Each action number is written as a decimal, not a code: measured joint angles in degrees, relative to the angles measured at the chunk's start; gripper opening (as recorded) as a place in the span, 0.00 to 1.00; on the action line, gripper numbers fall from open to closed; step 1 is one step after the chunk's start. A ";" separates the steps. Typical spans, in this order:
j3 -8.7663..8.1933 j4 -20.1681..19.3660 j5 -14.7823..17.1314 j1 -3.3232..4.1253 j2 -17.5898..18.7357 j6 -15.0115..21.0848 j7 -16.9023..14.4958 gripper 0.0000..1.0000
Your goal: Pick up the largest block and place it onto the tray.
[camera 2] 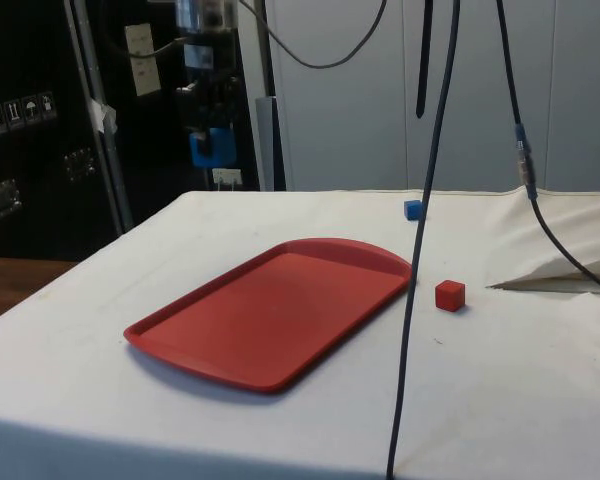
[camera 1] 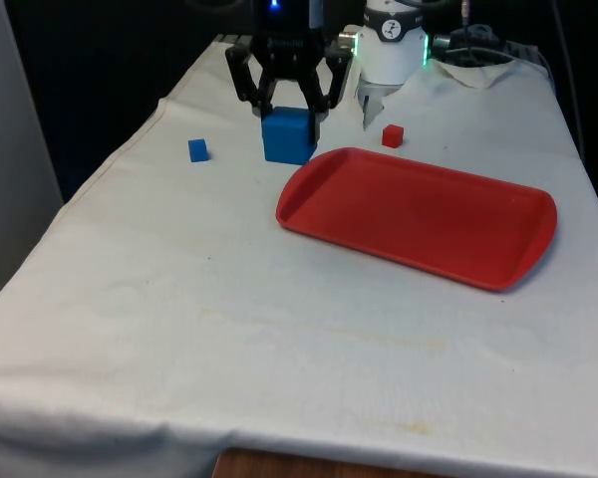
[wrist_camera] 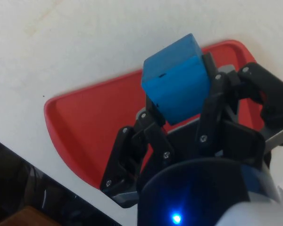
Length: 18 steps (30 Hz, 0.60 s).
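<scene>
My gripper [camera 1: 288,112] is shut on the large blue block [camera 1: 287,136] and holds it in the air, well above the cloth. From the side, the block [camera 2: 211,148] hangs high beyond the far rim of the red tray [camera 2: 270,310]. In the wrist view the block [wrist_camera: 177,80] sits between the black fingers [wrist_camera: 151,122], with the tray [wrist_camera: 89,117] below it. The tray [camera 1: 419,214] lies on the front view's right with nothing on it.
A small blue block [camera 1: 198,149] lies on the cloth at the front view's left of the gripper. A small red block [camera 1: 392,135] lies just behind the tray. A dark cable [camera 2: 420,250] hangs down in the side view. The cloth [camera 1: 478,70] is rumpled near the robot's base.
</scene>
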 measured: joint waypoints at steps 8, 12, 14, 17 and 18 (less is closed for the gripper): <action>0.40 -0.34 0.00 0.17 0.00 -0.17 0.00 0.01; 0.97 -0.74 0.00 0.29 0.00 -0.11 0.00 0.01; 1.60 -1.09 0.00 0.34 0.00 0.17 0.06 0.01; 2.29 -1.60 0.00 0.46 0.00 0.86 0.11 0.01; 2.98 -2.01 0.00 0.52 0.00 1.49 0.11 0.01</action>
